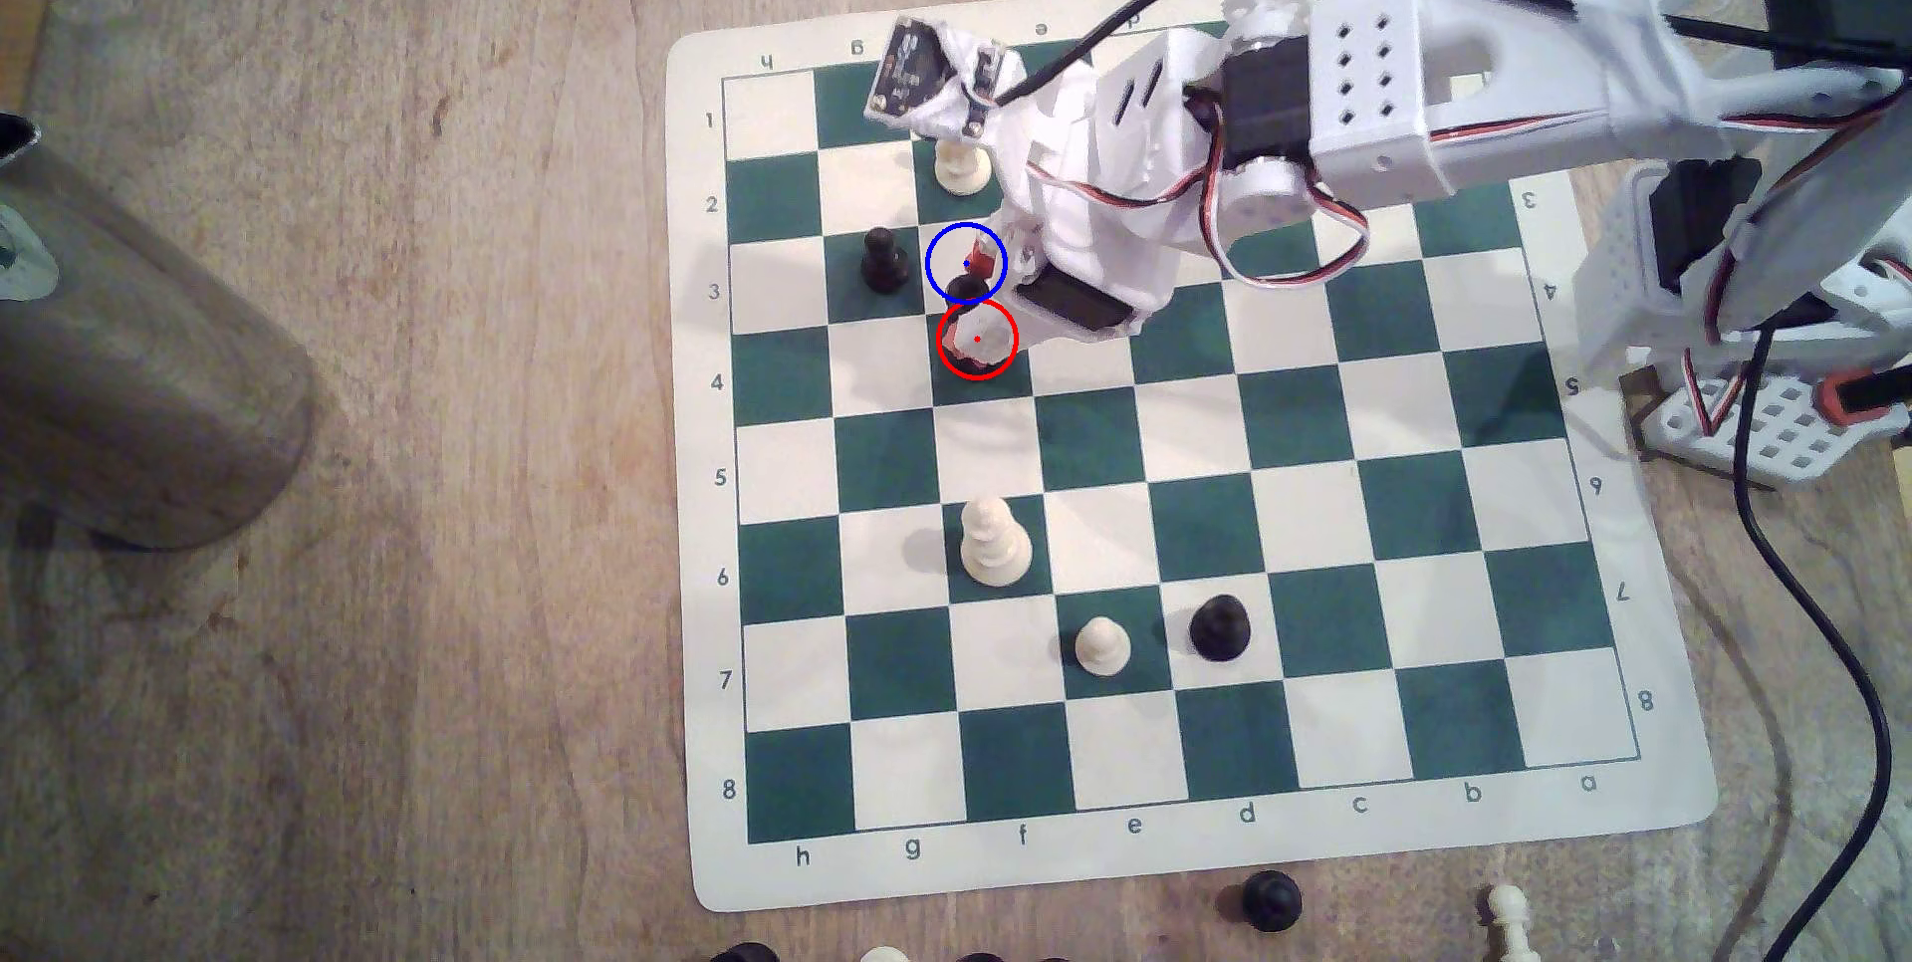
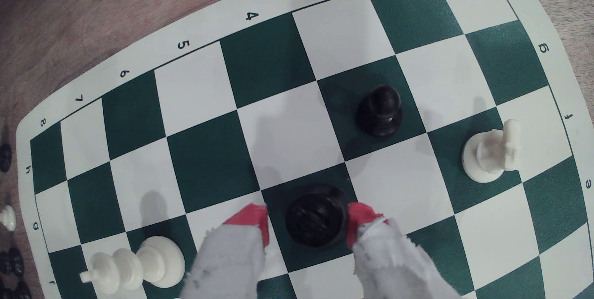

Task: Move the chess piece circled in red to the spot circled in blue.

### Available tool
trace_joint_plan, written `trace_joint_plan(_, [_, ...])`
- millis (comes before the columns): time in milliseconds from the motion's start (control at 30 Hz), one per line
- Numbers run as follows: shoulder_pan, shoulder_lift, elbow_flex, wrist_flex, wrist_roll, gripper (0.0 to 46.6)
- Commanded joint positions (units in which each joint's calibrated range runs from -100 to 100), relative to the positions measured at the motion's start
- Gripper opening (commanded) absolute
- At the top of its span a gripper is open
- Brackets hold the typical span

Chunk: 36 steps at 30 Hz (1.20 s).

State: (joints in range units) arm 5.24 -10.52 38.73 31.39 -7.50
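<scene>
Standing on a green square, the black pawn (image 2: pixel 380 111) comes first in the exterior view; just right, the tool (image 2: pixel 307 223) (red-tipped) brackets the tall black piece (image 2: pixel 316 215), jaws apart, beside the blue-ringed square (image 1: pixel 957 251).

White arm reaching low, hand (image 2: pixel 308 222) pointing downward, red-tipped fingers (image 2: pixel 254 218) spread apart, wrapped in white padding.

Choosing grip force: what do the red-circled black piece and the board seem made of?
The black piece looks like glossy moulded plastic: faint highlights glint on its top. The board seems a flexible vinyl mat, matte, with rounded corners and printed squares.
</scene>
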Motion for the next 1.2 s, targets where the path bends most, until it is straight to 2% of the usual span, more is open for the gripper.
trace_joint_plan(0, [0.12, -0.69, -5.18, -1.26, 0.05, 12.3])
trace_joint_plan(367, [-0.19, 0.41, -5.18, -2.32, -0.15, 9.3])
trace_joint_plan(433, [-0.35, 0.67, -5.18, -2.48, -0.1, 6.1])
trace_joint_plan(500, [-0.5, 0.75, -5.09, -2.81, -0.2, 0.3])
trace_joint_plan(667, [-0.5, 0.33, -5.0, -2.98, -0.24, 0.3])
trace_joint_plan(900, [-0.82, -6.89, -6.0, 1.53, -0.54, 0.3])
trace_joint_plan(1167, [1.61, -8.33, -6.81, 2.84, -0.1, 0.3])
